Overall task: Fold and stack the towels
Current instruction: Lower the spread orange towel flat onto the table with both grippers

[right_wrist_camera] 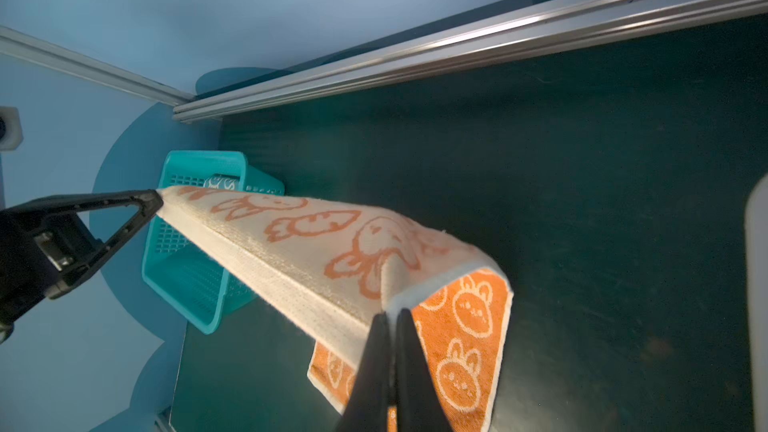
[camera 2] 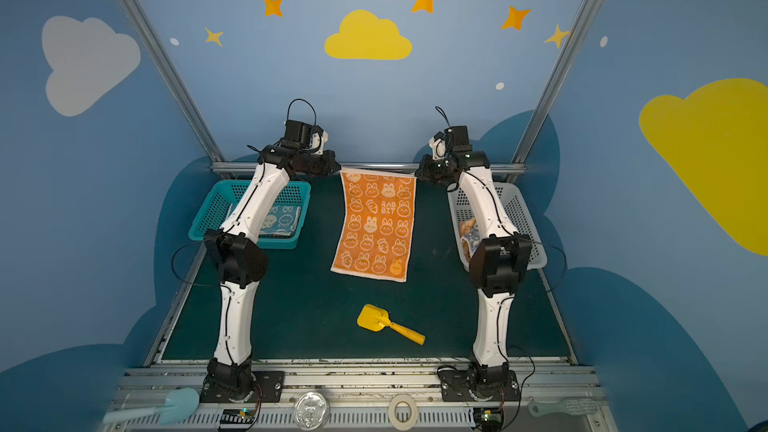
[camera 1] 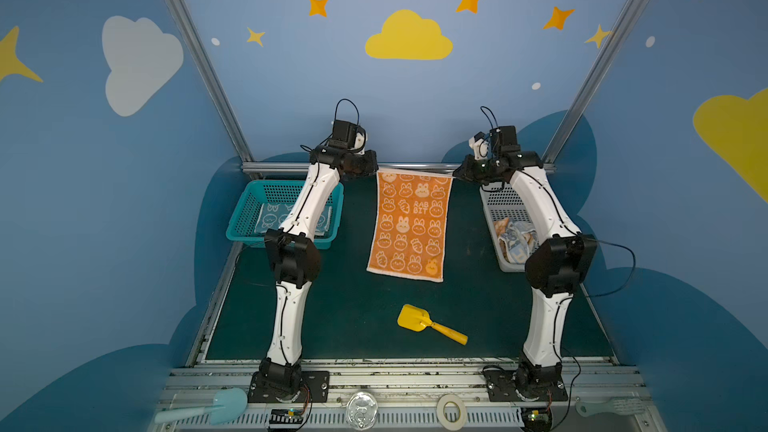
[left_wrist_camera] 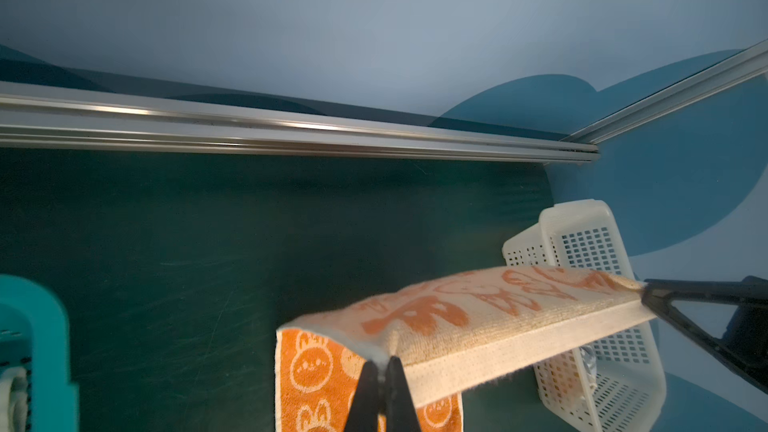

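Orange towel (camera 1: 409,226), far edge lifted, taut

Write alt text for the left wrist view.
The left tool pinches one corner of an orange rabbit-print towel; the right tool pinches the other, stretching the hem taut above the green table. A white perforated basket sits behind.

The orange towel (camera 1: 409,224) is printed with cream rabbits, carrots and lettering, and edged in cream; its reverse is seen cream with orange figures. The blue towel (camera 1: 268,218) is patterned with cream rabbits. A teal basket (camera 1: 249,205), a white basket (camera 1: 505,201) and a yellow scoop (camera 1: 411,317) are seen.
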You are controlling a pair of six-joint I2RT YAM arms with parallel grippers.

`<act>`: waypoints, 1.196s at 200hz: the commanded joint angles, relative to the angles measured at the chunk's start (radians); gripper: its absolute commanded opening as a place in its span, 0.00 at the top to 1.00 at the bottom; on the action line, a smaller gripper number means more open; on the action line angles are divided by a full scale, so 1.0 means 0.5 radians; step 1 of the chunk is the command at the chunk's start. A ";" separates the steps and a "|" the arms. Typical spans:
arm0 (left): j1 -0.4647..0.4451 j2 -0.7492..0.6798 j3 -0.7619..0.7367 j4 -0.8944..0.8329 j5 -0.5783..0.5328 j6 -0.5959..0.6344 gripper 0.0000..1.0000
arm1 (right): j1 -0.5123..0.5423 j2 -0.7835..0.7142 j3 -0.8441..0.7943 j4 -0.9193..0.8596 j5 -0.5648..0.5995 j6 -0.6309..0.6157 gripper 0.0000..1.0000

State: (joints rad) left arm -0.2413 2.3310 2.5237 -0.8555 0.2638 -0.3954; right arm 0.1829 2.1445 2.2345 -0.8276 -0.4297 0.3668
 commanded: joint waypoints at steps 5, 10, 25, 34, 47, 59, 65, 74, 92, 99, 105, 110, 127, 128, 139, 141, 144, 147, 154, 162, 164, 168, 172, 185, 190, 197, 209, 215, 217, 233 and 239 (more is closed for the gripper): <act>0.087 0.001 0.006 -0.023 -0.019 0.039 0.97 | -0.065 0.011 0.060 -0.165 0.009 -0.012 1.00; 0.084 -0.011 -0.041 -0.014 -0.008 0.040 0.97 | -0.065 -0.004 0.016 -0.149 0.004 -0.010 1.00; 0.083 -0.077 -0.231 0.053 0.011 0.026 0.97 | -0.062 -0.074 -0.185 -0.066 -0.003 -0.001 1.00; 0.076 -0.143 -0.401 0.112 0.013 0.012 0.97 | -0.059 -0.126 -0.320 -0.005 -0.009 0.006 1.00; 0.063 -0.265 -0.661 0.229 -0.026 -0.007 0.97 | -0.053 -0.186 -0.493 0.052 -0.009 0.015 1.00; 0.054 -0.383 -0.915 0.346 -0.047 -0.030 0.97 | -0.047 -0.230 -0.632 0.103 -0.023 0.027 1.00; 0.050 -0.433 -1.027 0.397 -0.046 -0.043 0.97 | -0.041 -0.252 -0.713 0.124 -0.027 0.029 1.00; 0.037 -0.512 -1.191 0.466 -0.046 -0.056 0.97 | -0.035 -0.277 -0.812 0.139 -0.034 0.038 1.00; 0.004 -0.633 -1.472 0.539 -0.117 -0.075 0.97 | -0.014 -0.299 -0.954 0.088 -0.043 0.082 1.00; -0.009 -0.680 -1.579 0.581 -0.127 -0.091 0.97 | 0.000 -0.301 -0.991 0.052 -0.032 0.096 1.00; -0.021 -0.715 -1.664 0.618 -0.135 -0.101 0.97 | 0.017 -0.301 -1.021 0.019 -0.017 0.108 1.00; -0.030 -0.739 -1.731 0.639 -0.143 -0.106 0.97 | 0.031 -0.301 -1.044 -0.003 -0.007 0.110 1.00; -0.064 -0.802 -1.883 0.663 -0.184 -0.112 0.97 | 0.076 -0.305 -1.151 -0.026 0.000 0.126 1.00; -0.067 -0.805 -1.891 0.664 -0.187 -0.110 0.97 | 0.078 -0.307 -1.164 -0.022 0.000 0.129 1.00; -0.091 -0.845 -1.985 0.683 -0.220 -0.111 0.97 | 0.107 -0.334 -1.292 0.051 0.003 0.174 1.00; -0.095 -0.849 -2.002 0.688 -0.223 -0.111 0.97 | 0.113 -0.343 -1.319 0.067 0.001 0.185 1.00; -0.100 -0.859 -2.026 0.698 -0.227 -0.110 0.97 | 0.120 -0.354 -1.359 0.093 0.001 0.197 1.00; -0.108 -0.869 -2.051 0.708 -0.231 -0.113 0.97 | 0.125 -0.365 -1.391 0.118 0.000 0.210 1.00; -0.121 -0.888 -2.109 0.731 -0.237 -0.115 0.97 | 0.144 -0.385 -1.461 0.156 0.007 0.231 1.00; -0.134 -0.909 -2.167 0.754 -0.253 -0.123 0.97 | 0.159 -0.398 -1.517 0.181 0.037 0.249 1.00; -0.137 -0.914 -2.183 0.759 -0.254 -0.123 0.97 | 0.161 -0.400 -1.527 0.186 0.043 0.251 1.00; -0.145 -0.922 -2.209 0.768 -0.257 -0.128 0.97 | 0.167 -0.404 -1.543 0.191 0.053 0.254 1.00; -0.150 -0.929 -2.230 0.776 -0.256 -0.132 0.97 | 0.168 -0.406 -1.552 0.190 0.057 0.257 1.00; -0.165 -0.948 -2.278 0.777 -0.260 -0.131 0.97 | 0.166 -0.421 -1.564 0.177 0.061 0.259 1.00; -0.169 -0.959 -2.291 0.776 -0.265 -0.129 0.97 | 0.168 -0.438 -1.568 0.172 0.065 0.260 1.00; -0.175 -0.970 -2.298 0.762 -0.267 -0.123 0.97 | 0.163 -0.466 -1.568 0.162 0.075 0.255 1.00; -0.183 -0.999 -2.298 0.734 -0.269 -0.115 0.97 | 0.165 -0.516 -1.545 0.127 0.090 0.247 1.00; -0.185 -1.014 -2.301 0.728 -0.270 -0.112 0.97 | 0.166 -0.540 -1.537 0.109 0.099 0.241 1.00; -0.186 -1.020 -2.303 0.727 -0.270 -0.109 0.97 | 0.169 -0.546 -1.536 0.101 0.102 0.237 1.00; -0.207 -1.058 -2.317 0.696 -0.290 -0.094 0.97 | 0.184 -0.590 -1.542 0.073 0.124 0.227 1.00; -0.214 -1.073 -2.330 0.693 -0.296 -0.090 0.97 | 0.194 -0.598 -1.558 0.069 0.131 0.224 1.00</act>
State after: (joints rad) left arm -0.3458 1.8614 1.3697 -0.4923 0.1677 -0.4557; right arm 0.2768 1.9133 1.4528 -0.7528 -0.4206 0.4866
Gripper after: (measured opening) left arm 0.049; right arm 0.052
